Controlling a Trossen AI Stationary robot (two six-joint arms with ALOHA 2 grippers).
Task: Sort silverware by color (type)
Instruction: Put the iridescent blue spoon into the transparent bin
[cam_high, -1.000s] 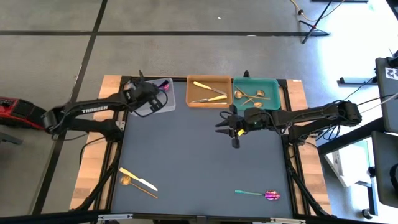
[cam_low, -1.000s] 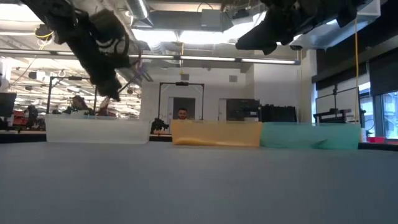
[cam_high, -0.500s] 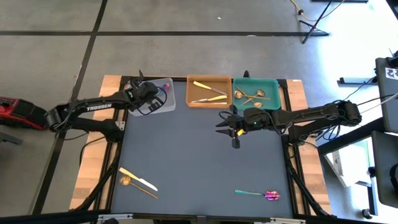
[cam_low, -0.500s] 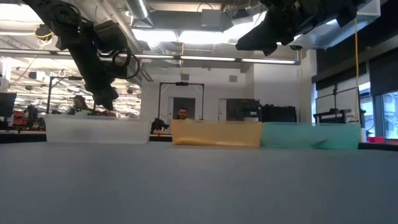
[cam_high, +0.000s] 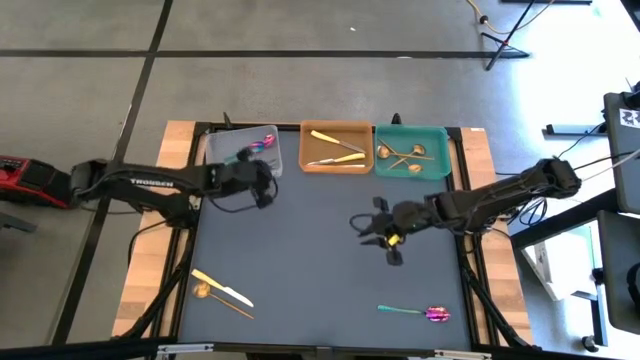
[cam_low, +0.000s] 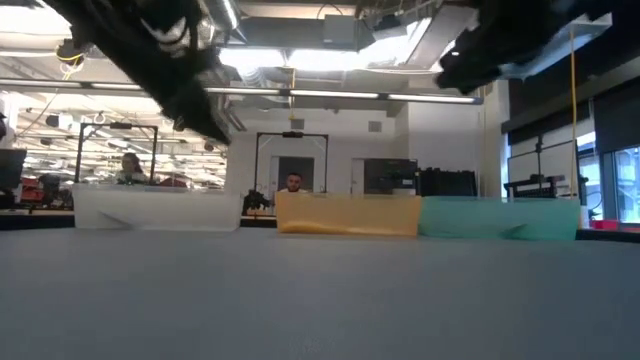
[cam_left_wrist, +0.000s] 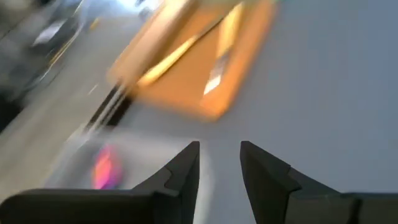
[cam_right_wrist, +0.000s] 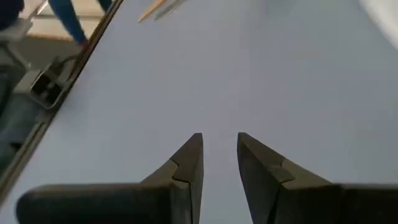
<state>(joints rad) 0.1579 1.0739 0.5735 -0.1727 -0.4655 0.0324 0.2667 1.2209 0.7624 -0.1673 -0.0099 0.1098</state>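
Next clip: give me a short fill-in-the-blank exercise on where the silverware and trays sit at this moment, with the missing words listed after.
1. The iridescent piece near the left claw lies in the ____ tray.
2. The copper-gold spoons lie in the ____ tray.
3. The orange tray stands ____ the other two trays.
4. The right claw hovers with ____ between its fingers.

Missing words: clear; teal; between; nothing
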